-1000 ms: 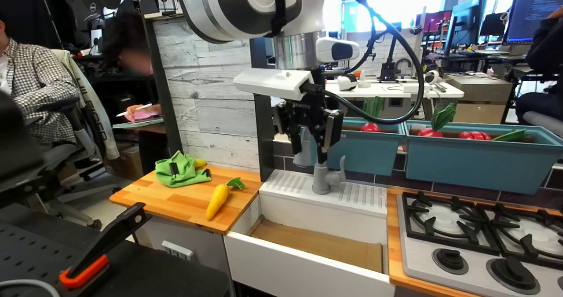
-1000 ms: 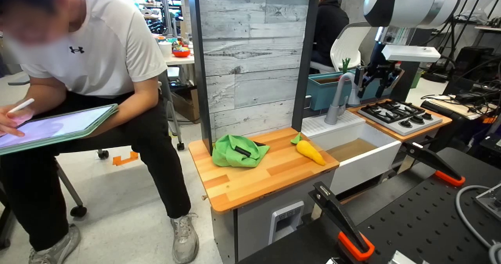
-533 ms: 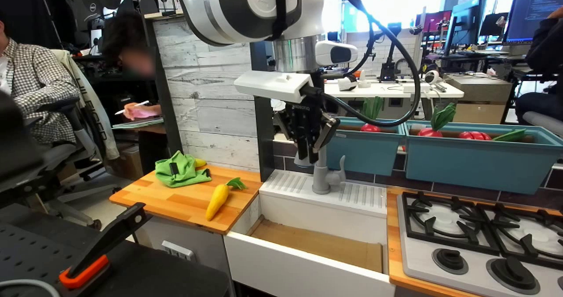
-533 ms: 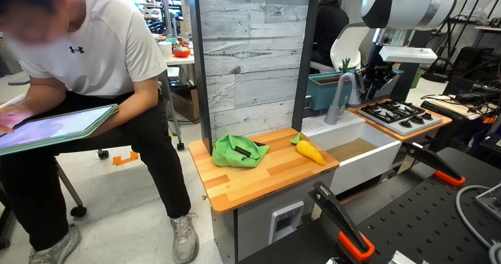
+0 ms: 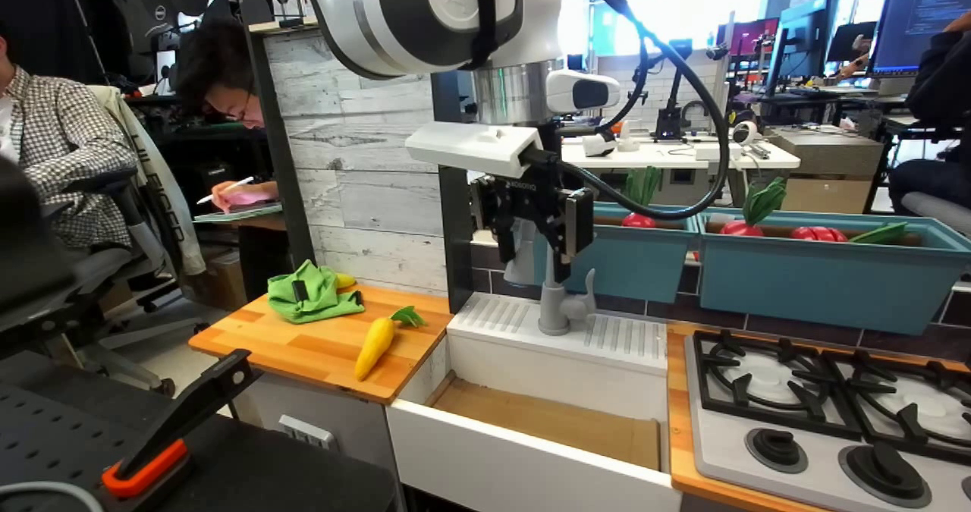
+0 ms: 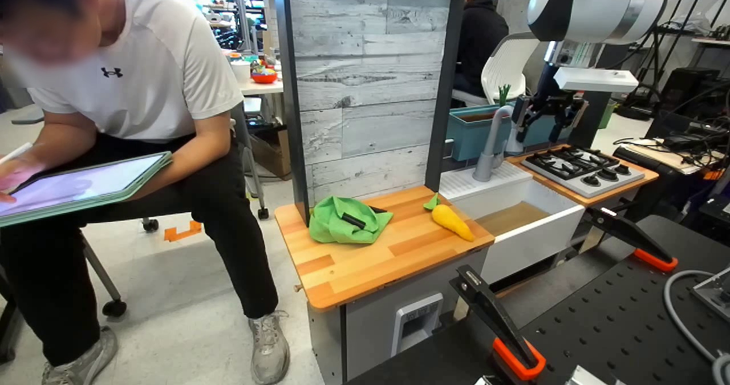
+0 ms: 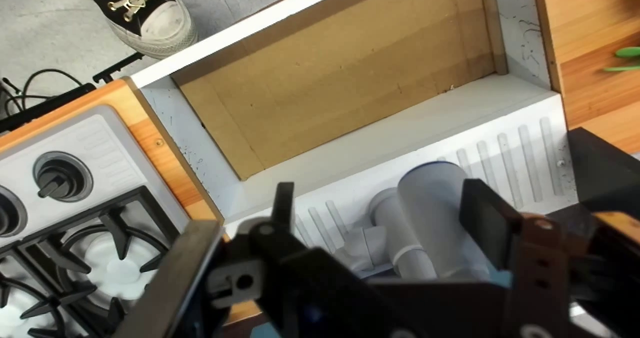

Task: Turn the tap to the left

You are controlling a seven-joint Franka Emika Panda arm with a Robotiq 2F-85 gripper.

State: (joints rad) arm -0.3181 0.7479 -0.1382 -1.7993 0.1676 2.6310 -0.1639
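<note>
The grey tap [image 5: 554, 311] stands on the white ribbed ledge behind the sink, with its side handle [image 5: 586, 297] pointing up. Its arched spout shows in an exterior view [image 6: 495, 137], the end partly behind my gripper. In the wrist view the wide spout end [image 7: 436, 205] lies between my fingers, nearer the right one. My black gripper [image 5: 535, 265] is open at the spout, pointing down; it also shows in an exterior view [image 6: 536, 138] and in the wrist view [image 7: 382, 193]. I cannot tell whether a finger touches the spout.
The white sink [image 5: 531, 463] is below. A stove [image 5: 717, 451] stands on one side. On the other, a wooden counter [image 5: 303, 345] holds a yellow vegetable [image 5: 376, 345] and a green cloth [image 5: 307, 299]. Blue planters [image 5: 827, 292] hang behind; a wooden panel [image 5: 372, 155] rises beside.
The gripper was open one second ago, had its fingers together half a second ago, and is open again now. The arm has hardly moved. The tap's base and handle look the same.
</note>
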